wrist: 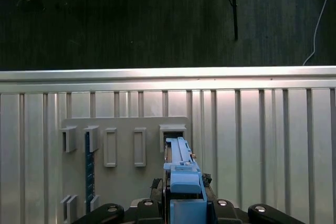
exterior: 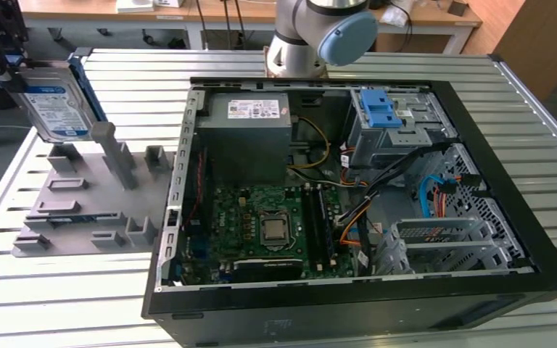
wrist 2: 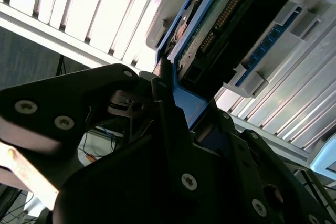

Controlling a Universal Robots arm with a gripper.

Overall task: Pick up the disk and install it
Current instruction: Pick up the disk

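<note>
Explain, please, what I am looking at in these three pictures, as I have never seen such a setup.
This is one grey robot arm with a black claw at its end. The exterior view comes from a camera off the arm, looking down on a ribbed metal table. On it lie an open black computer case, its green circuit board exposed, and, towards the exterior view's left, a grey plastic rack with upright slots. Both wrist views come from cameras riding on the arm. The claw is shut on the blue end of a flat rectangular silver-grey disk in a blue plastic frame; the disk stands on edge over the rack, not yet in the case.
</note>
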